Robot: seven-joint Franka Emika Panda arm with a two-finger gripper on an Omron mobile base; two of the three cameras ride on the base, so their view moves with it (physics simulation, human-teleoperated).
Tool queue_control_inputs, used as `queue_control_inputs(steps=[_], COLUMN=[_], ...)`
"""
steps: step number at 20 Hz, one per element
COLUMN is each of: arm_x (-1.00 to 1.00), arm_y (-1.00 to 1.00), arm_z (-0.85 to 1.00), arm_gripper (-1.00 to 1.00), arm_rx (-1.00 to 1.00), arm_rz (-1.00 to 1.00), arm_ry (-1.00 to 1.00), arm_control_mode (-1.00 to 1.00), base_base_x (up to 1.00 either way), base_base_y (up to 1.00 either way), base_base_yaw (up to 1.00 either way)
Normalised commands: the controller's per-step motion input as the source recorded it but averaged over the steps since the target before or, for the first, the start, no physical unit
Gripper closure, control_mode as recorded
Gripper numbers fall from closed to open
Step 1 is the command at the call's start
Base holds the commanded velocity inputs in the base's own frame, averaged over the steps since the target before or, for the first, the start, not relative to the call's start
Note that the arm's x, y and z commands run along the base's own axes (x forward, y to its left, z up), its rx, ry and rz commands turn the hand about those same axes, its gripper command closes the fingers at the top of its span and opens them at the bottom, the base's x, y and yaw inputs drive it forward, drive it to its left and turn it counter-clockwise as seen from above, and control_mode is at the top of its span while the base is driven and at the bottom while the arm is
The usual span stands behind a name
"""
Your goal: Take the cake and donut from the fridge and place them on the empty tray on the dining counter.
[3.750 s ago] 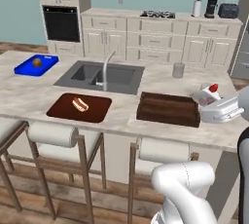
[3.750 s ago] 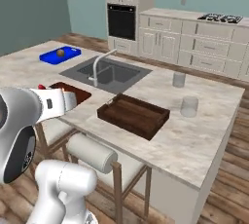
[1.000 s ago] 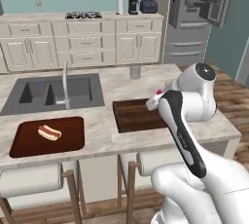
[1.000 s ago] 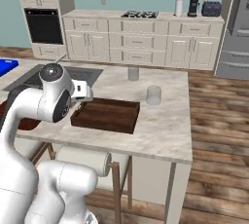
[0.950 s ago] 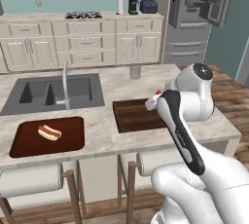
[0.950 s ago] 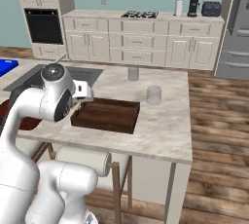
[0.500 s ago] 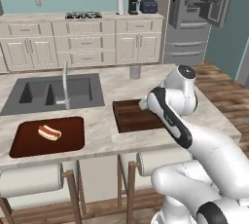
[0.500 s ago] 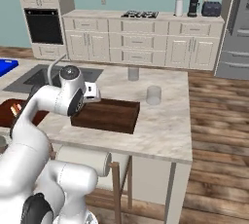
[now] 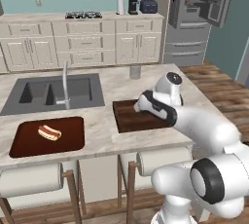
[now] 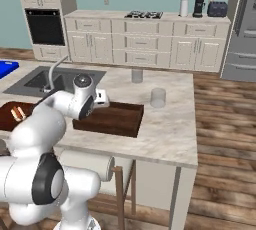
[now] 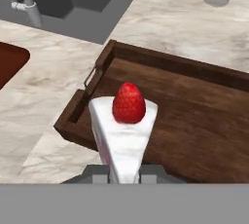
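Claw [image 11: 124,172] clenched on cake [image 11: 122,133], white wedge gripped at its narrow base between the two dark finger tips, red berry on top. Cake held above tray [image 11: 194,121], over the tray's near-left corner, toward 7 o'clock of the tray in hand view; not resting on the wood. Tray dark brown, raised rims, small handle on the short side, interior bare. Tray sits on tabletop [image 9: 112,135] of beige marbled stone. Sink [image 9: 48,94] with curved tap [image 9: 65,84] at 10 o'clock from tray in left base view. Flatter brown tray [image 9: 46,138] carrying hot dog [image 9: 49,132] at 8 o'clock from the dark tray, well apart. Two grey cups [image 10: 158,97] on tabletop at 1 o'clock from tray in right base view. Fridge [image 9: 197,18] at 1 o'clock across the room, upper doors standing open.
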Motion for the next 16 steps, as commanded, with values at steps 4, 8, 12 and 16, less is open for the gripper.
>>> queue_control_inputs(steps=[4,8,12,16], arm_x=[0.51,0.56,0.62,0.63], arm_y=[0.04,0.03,0.02,0.0], arm_z=[-0.44,-0.38,-0.34,-0.33], arm_gripper=[1.0,1.0,1.0,1.0], arm_rx=[-0.03,-0.01,0.0,0.0], arm_rz=[0.0,0.0,0.0,0.0], arm_ry=[0.06,0.09,0.07,0.07], arm_control_mode=[-1.0,-1.0,-1.0,-1.0], base_base_x=[0.0,0.0,0.0,0.0], base_base_y=[0.0,0.0,0.0,0.0], base_base_yaw=[0.0,0.0,0.0,0.0])
